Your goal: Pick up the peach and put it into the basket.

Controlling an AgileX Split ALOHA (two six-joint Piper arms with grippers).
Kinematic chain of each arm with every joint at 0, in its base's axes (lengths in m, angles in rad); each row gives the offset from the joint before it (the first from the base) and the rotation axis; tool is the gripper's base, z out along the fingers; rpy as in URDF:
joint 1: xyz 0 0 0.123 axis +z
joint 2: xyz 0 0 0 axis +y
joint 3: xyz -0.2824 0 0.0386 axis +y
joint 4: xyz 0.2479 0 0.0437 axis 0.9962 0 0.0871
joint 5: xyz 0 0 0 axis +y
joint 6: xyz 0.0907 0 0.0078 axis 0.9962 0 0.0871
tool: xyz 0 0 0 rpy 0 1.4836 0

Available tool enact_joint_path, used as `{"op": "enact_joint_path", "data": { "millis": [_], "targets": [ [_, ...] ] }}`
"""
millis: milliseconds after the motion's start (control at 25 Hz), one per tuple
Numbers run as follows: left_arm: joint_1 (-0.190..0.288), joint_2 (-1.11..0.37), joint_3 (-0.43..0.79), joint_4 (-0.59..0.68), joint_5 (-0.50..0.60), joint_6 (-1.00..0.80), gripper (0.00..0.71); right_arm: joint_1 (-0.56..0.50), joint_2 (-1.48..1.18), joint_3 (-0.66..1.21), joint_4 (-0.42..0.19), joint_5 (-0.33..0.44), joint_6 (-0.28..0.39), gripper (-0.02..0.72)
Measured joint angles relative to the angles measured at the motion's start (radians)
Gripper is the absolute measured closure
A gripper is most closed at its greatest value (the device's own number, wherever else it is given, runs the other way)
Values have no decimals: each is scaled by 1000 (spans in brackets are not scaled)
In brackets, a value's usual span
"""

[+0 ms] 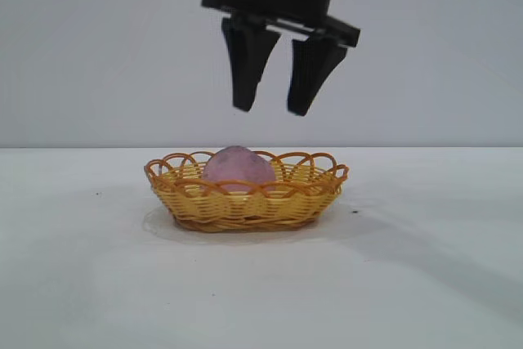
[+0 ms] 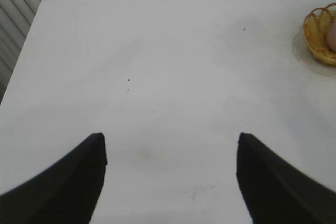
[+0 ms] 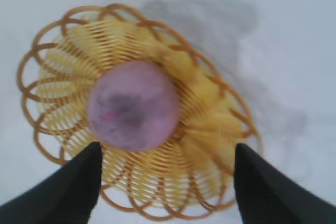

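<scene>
Peach [image 3: 134, 106]: pale pink-mauve w/ a darker grey smudge & small pink fleck. Basket [image 1: 245, 206]: yellow weave, orange-brown looped rim. Bench [image 1: 90, 284] – white, few tiny dark specks. Right gripper [image 1: 275, 108] fingers [image 1: 245, 71] – black.

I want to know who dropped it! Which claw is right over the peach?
The right claw. It hangs open directly above the peach in the basket. The left claw, also open, is off over bare table, with the basket far aside.

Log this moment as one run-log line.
peach: in basket | right gripper: open, empty, above basket | left gripper: open, off to the side over bare table | state: placed
</scene>
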Motion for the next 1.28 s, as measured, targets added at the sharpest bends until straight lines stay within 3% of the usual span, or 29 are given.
{"op": "enact_joint_path", "data": {
  "millis": [80,280,400,840,1280],
  "targets": [
    [0,0,0,0,0,0,251,-35,0,-13,-25,27,30,209],
    [0,0,0,0,0,0,251,-150,-1,-18,-116,68,106,223],
    [0,0,0,0,0,0,251,-227,-1,-18,-133,72,122,223],
    [0,0,0,0,0,0,251,-452,-14,-18,-129,75,122,223],
    [0,0,0,0,0,0,251,-472,-107,-18,-104,82,118,223]
  ]
}}
